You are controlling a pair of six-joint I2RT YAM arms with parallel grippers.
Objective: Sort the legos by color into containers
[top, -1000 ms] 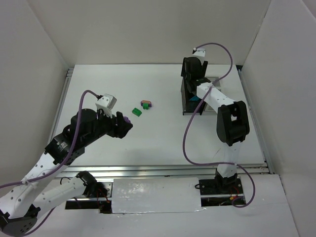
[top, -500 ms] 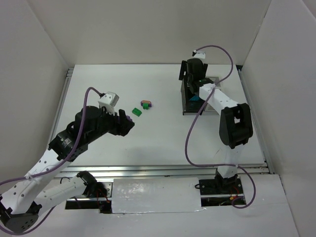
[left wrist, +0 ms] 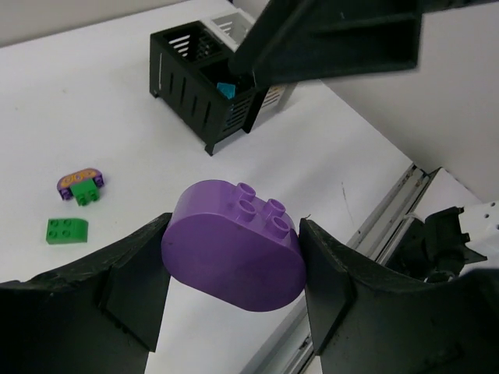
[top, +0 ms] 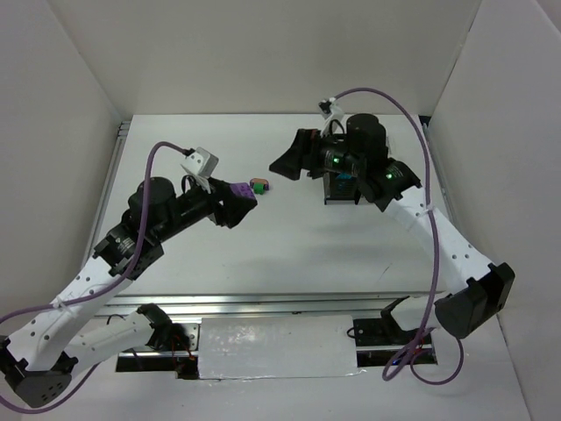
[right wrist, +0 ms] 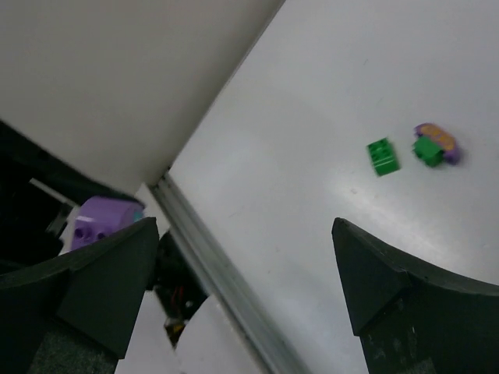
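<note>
Stacked lego pair (left wrist: pixel 80 185) is lying on table (left wrist: pixel 117 117) well left of containers (left wrist: pixel 187 86). Single lego (left wrist: pixel 66 230) is sitting farther left. Another lego (left wrist: pixel 225 89) is resting inside them. Oval lego (left wrist: pixel 234 245) is hanging in left gripper (left wrist: pixel 234 269), left of them.

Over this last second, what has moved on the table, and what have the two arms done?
The right claw has left its spot above the containers and swung left toward the middle of the table, open and empty. The left claw, still shut on the purple brick, has moved forward and to the right, toward the loose bricks. The containers and the purple, orange and green stack have not moved.
</note>
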